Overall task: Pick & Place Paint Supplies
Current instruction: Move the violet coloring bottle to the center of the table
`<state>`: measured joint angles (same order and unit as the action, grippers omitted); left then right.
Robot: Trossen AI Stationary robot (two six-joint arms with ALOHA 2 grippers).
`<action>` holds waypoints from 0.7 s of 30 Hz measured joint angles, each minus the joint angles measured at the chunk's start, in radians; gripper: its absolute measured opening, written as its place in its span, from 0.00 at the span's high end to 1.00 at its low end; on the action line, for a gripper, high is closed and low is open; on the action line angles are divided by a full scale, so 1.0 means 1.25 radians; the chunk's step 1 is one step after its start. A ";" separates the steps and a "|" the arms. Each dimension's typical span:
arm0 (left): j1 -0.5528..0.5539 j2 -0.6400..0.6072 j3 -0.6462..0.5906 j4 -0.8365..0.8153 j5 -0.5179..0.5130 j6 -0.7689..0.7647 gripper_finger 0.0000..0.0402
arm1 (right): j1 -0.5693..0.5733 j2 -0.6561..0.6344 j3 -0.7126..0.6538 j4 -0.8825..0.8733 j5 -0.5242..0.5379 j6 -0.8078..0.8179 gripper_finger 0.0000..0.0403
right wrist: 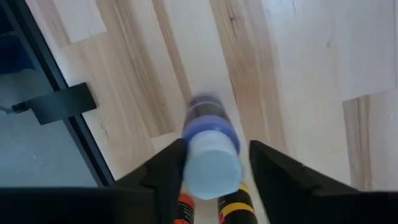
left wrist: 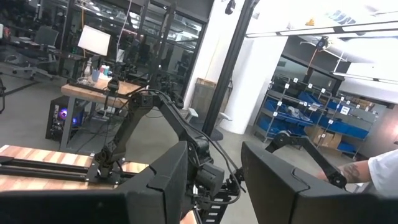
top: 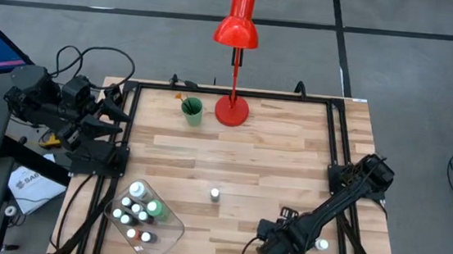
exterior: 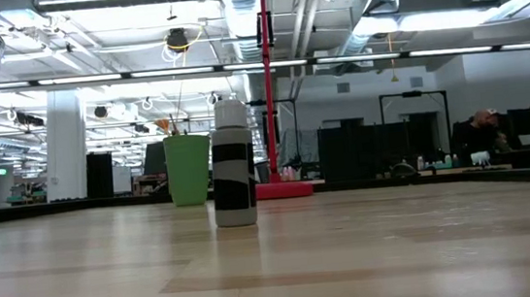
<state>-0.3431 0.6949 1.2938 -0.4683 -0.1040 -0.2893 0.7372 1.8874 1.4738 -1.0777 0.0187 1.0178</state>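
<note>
Overhead and table-level views share the red lamp; wrist cameras sit close.

Wooden table: lamp, cup, tray

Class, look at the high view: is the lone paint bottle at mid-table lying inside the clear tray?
No: the paint bottle stands alone on bare wood, right of the clear tray.
</note>
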 joint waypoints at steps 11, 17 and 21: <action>0.000 0.000 0.000 0.000 0.000 0.000 0.65 | -0.067 -0.001 0.026 0.021 0.004 -0.094 0.72; 0.000 0.000 0.000 0.000 0.000 0.000 0.65 | -0.201 -0.001 0.058 0.021 0.067 -0.195 0.72; 0.000 0.000 0.000 0.000 0.000 0.000 0.65 | -0.303 -0.001 0.062 0.034 0.073 -0.263 0.71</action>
<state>-0.3429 0.6949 1.2938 -0.4679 -0.1036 -0.2893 0.3588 1.8862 1.5517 -1.0357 0.1099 0.6896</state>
